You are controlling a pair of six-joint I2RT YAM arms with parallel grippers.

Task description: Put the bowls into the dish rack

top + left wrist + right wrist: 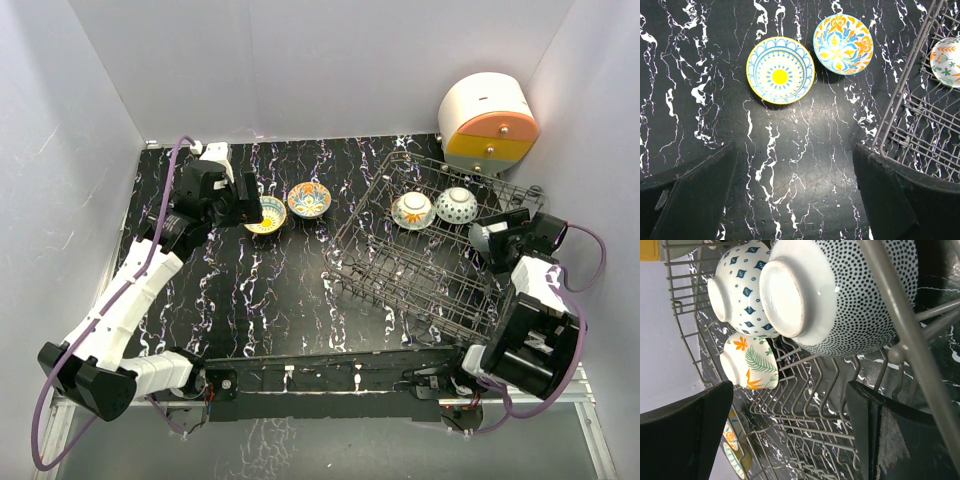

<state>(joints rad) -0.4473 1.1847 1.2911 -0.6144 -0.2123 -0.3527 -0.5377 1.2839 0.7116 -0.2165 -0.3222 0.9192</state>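
Observation:
A yellow-and-blue bowl (266, 216) and an orange floral bowl (309, 199) sit side by side on the black marbled table, left of the dish rack (420, 268). My left gripper (252, 207) is open and empty, hovering beside the yellow bowl. In the left wrist view (795, 200) the yellow bowl (780, 76) and the floral bowl (843, 37) lie ahead of its fingers. My right gripper (485, 238) is open and empty at the rack's right side. Its view (790, 435) shows three bowls on edge in the rack: dotted (860, 295), blue-diamond (740, 285), leaf-patterned (752, 365).
A round white-and-orange cabinet with drawers stands at the back right corner. White walls close in the table on three sides. The rack's wire edge (905, 100) lies well to the right of my left gripper. A metal rail (320, 375) runs along the near edge.

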